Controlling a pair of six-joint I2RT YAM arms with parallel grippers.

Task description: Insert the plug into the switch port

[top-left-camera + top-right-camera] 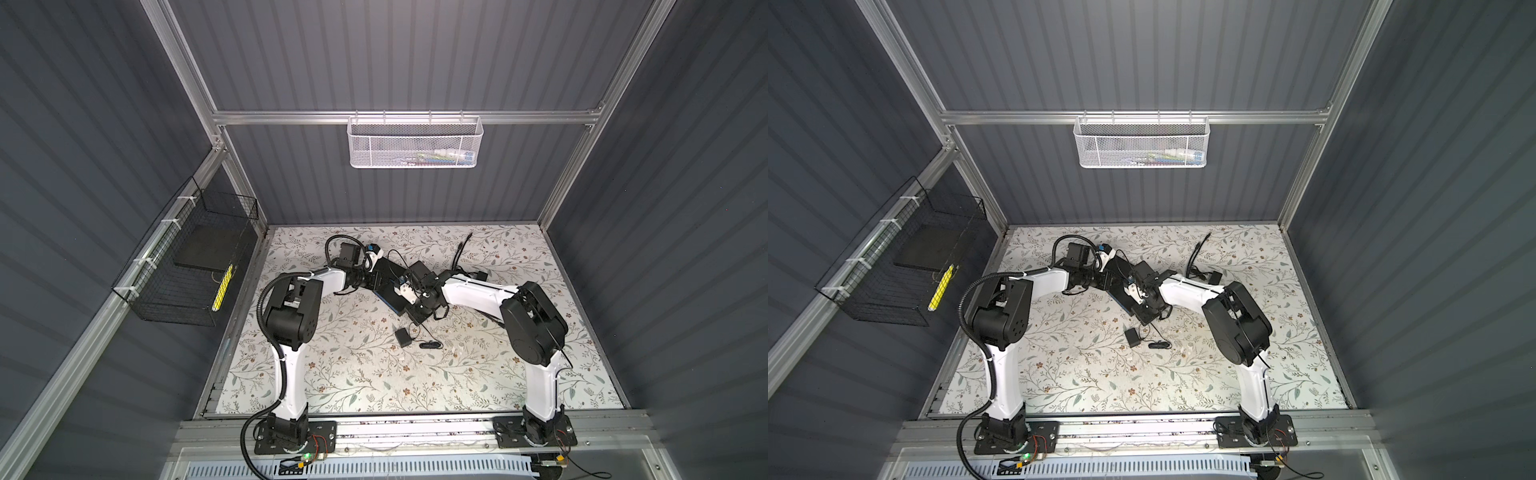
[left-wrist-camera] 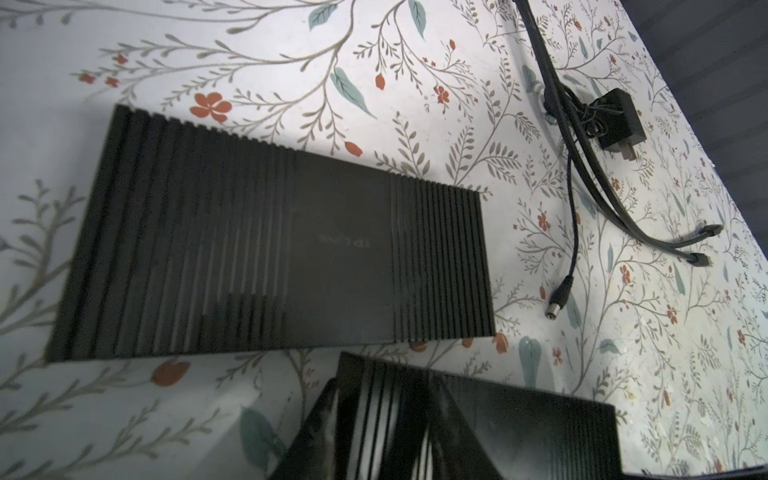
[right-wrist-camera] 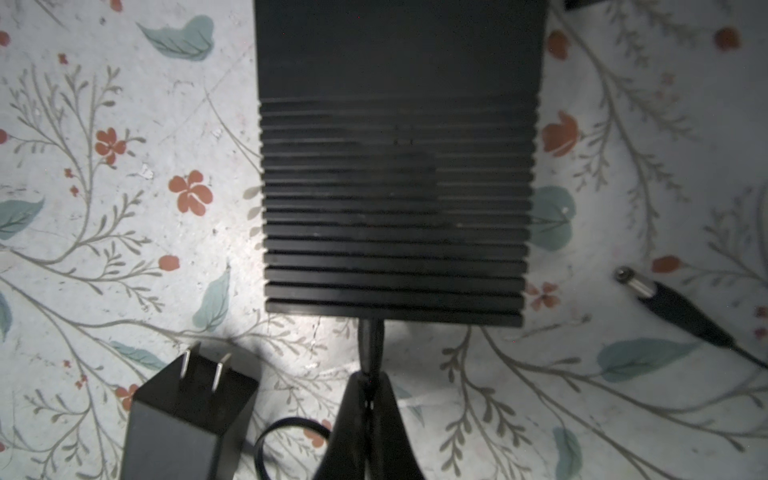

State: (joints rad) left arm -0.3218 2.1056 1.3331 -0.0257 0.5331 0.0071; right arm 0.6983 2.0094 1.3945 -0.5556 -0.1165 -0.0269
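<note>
The plug meets the short end of the ribbed black box on the table, its port hidden, with the right claw pinched shut on it. Pushed off-line, it could jam or shove the box away. Whether the left claw is open or steadies the box cannot be made out. A spare plug lies nearby.

Dark grey ribbed wall panels enclose three sides, framed by silver aluminium rails. A white mesh basket hangs from the back rail. A black wire basket on the left wall's rail holds a dark flat slab and a yellow strip. The pale counter is printed with grey twigs, teal leaves and small red flowers, and is brightly lit in patches.
</note>
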